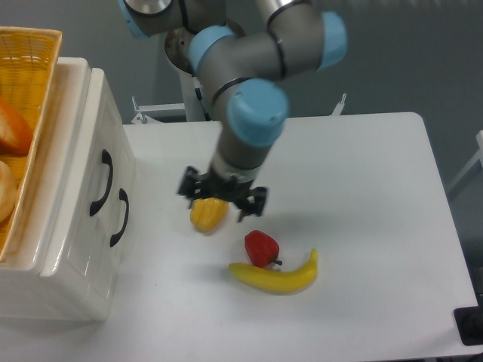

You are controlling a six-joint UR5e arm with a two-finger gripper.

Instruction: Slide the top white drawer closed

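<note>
- At the upper left edge of the frame we see a yellow wicker basket (30,68) standing on top of a glossy white plastic cabinet (72,279); inside the basket lie rounded orange and pale items (11,132), cut off by the frame edge, so we cannot identify them.
- The top white drawer (96,143), a deep glossy white plastic box with one curved black handle (100,183) on its front, sits in the left part of the frame; its front appears level with the cabinet face.
- Just below and to the right of it we see the lower white drawer (113,249) with its own black handle (120,218).
- The two-finger black gripper (222,202) of the grey-and-blue arm hangs at frame centre, well apart from the top white drawer and to its right, pointing down at the white table (362,188).
- Its two fingers are spread apart with nothing between them; we read the tool as released.
- A yellow bell pepper (207,215) lies directly beneath the gripper, partly hidden by it; we cannot tell whether they touch.
- Lower right of the gripper, a red bell pepper (261,247) rests touching a yellow banana (275,277).
</note>
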